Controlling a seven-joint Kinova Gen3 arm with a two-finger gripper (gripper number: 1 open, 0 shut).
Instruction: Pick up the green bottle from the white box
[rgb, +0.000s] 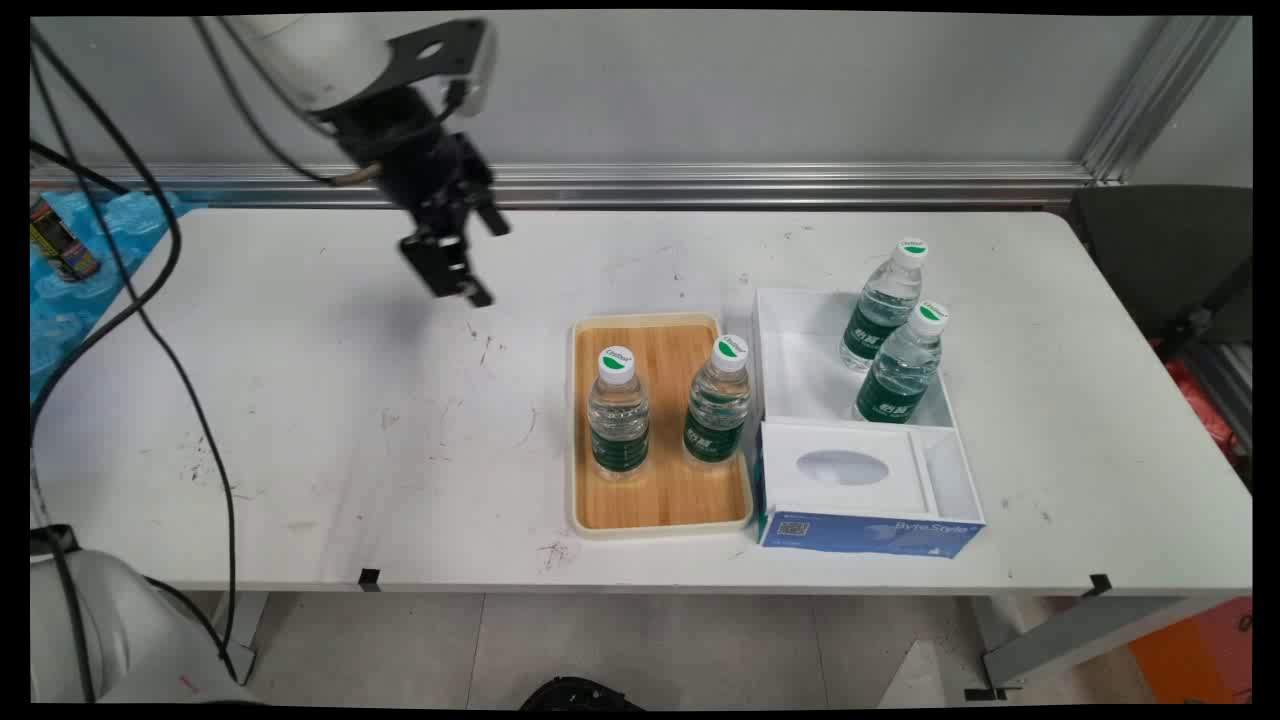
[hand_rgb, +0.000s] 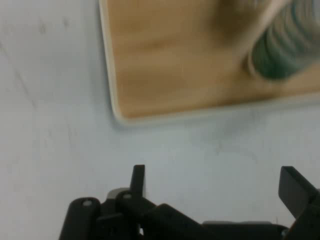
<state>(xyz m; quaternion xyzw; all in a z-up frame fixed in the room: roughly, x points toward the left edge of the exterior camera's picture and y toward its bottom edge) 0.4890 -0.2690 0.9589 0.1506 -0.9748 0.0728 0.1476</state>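
claw (rgb: 470, 255) spread, empty — above bare table (rgb: 330, 420), left of tray (rgb: 660, 500) with bottles

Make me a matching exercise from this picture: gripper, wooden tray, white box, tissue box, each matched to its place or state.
Things:
1. gripper
2. wooden tray
3. white box
4. tissue box

Places or states:
A. at the table's near edge, against the white box
B. holds two bottles, right of the tray
C. fingers open, above bare table left of the tray
D. holds two bottles, mid-table

Pairs: 1-C, 2-D, 3-B, 4-A
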